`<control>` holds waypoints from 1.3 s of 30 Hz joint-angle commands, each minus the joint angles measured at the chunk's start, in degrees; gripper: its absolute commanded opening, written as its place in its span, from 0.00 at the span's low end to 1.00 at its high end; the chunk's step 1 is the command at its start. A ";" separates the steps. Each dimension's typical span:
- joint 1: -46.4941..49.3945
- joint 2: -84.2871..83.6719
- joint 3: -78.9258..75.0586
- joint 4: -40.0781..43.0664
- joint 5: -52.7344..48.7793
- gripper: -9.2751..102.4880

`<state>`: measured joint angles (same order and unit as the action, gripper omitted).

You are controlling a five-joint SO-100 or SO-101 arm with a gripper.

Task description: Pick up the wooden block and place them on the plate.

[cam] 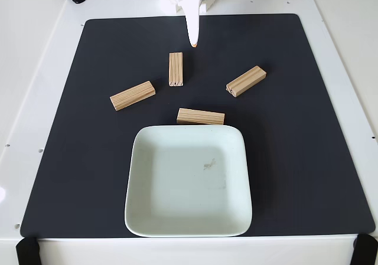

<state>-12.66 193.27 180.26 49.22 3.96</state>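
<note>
Looking down in the fixed view: four wooden blocks are seen on the black mat, none on the plate. One wooden block is upright in the picture, closest to the pincer. A second is set left, a third right, a fourth just beside the plate's far rim. The pincer is held above the mat at the top edge, fingers drawn together, nothing gripped. The white tabletop is seen around the mat.
</note>
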 commanded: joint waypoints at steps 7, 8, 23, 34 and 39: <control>0.00 -0.35 -0.97 0.00 0.00 0.08; -0.09 -0.35 -0.97 0.00 0.18 0.08; 0.70 -15.82 -24.35 0.18 0.18 0.08; 0.79 -38.67 -58.01 20.48 -0.18 0.08; 0.79 -46.58 -70.49 29.79 -0.53 0.08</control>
<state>-11.78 149.94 117.42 74.71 3.96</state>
